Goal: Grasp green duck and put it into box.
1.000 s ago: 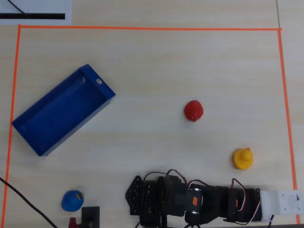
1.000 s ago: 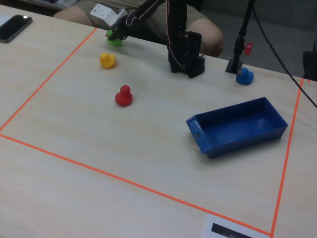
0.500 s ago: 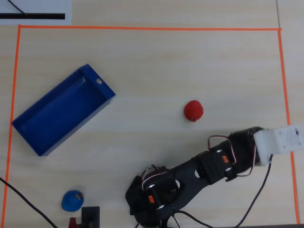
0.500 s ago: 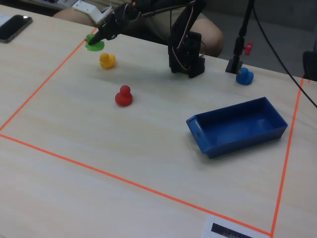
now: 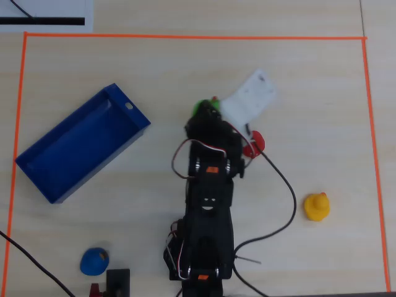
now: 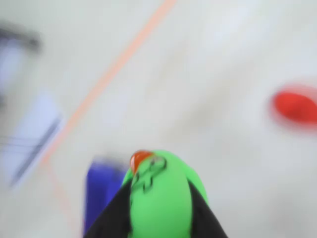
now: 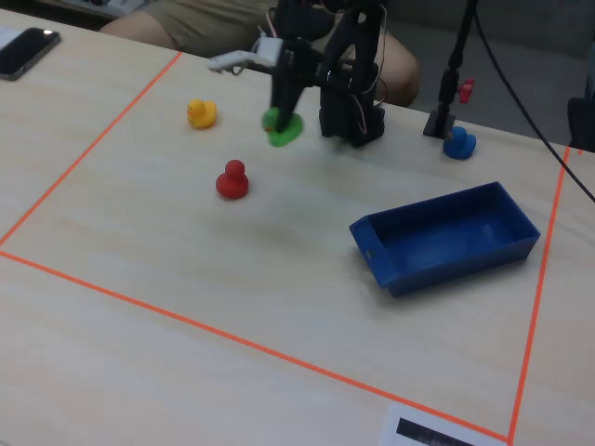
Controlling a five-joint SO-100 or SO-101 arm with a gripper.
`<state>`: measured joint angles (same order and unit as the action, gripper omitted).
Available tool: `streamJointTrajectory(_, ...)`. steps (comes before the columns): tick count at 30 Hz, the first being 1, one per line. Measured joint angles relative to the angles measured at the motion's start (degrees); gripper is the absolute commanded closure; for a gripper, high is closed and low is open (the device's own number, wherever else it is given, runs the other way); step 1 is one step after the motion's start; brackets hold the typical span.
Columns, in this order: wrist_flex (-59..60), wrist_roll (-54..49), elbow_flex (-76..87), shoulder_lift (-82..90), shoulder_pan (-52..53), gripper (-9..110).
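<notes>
The green duck hangs above the table near the middle, and my gripper is shut on it. In the wrist view the green duck with its orange beak fills the space between the two black fingers of the gripper. The fixed view shows the green duck under the gripper, lifted off the table. The blue box lies left of the gripper, empty. It also shows as the box in the fixed view and as a blurred blue box in the wrist view.
A red duck sits just right of the arm, partly covered by it, and is also seen as the red duck. A yellow duck stands at lower right, a blue duck at lower left. Orange tape frames the work area.
The arm has swung from the right edge, past the yellow duck, to the middle of the table with the green duck in its gripper, nearer the box. The wrist view is motion-blurred.
</notes>
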<state>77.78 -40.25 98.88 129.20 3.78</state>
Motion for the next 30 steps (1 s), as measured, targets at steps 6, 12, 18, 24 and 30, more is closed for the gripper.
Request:
streamJointTrajectory(6, 9.6, 15.2, -6.0, -9.5, -26.3, 101)
streamJointTrajectory(12, 2.7, 21.7, -5.7, -18.1, -42.6, 101)
streamJointTrajectory(18, -4.9, 22.1, -6.0, -28.1, -48.7, 101)
streamJointTrajectory(24, -12.0, 23.4, -8.7, -36.4, -48.4, 93)
streamJointTrajectory(30, -10.8, 22.1, -14.8, -42.6, -48.3, 62)
